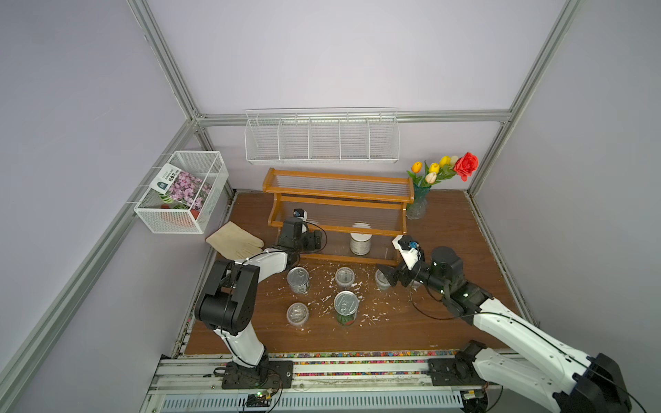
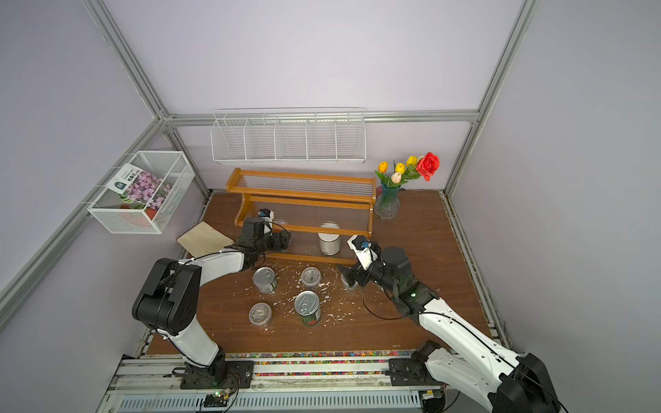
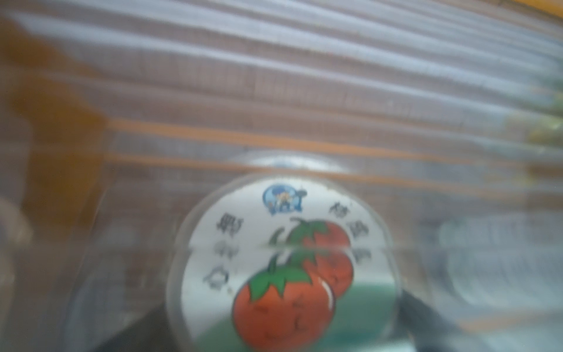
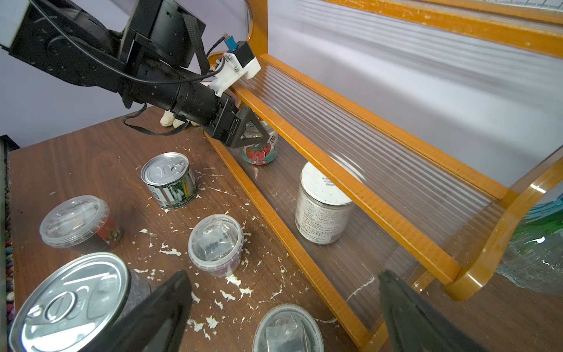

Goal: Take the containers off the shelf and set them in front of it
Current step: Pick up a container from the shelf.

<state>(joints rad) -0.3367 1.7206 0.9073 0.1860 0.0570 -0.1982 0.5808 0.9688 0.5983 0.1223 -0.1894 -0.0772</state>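
tomato jar (image 4: pixel 259 154): we judge it light, slick; take the sides.
left claw (image 4: pixel 259 134): straddles it, grip unclear.
right claw (image 4: pixel 283 275): wide, empty.

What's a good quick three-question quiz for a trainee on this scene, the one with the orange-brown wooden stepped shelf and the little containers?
1. True or false: the round white-lidded jar stands on the top tier of the orange-brown wooden stepped shelf.
2. Pick one: the left gripper reaches around which thing? A) the tomato-lidded jar B) the glass flower vase C) the beige glove.
3. Count: how many silver pull-tab tin cans stand on the brown wooden table in front of the shelf?

Key: 1. False, it stands on the bottom tier. 2. A. 3. Two.
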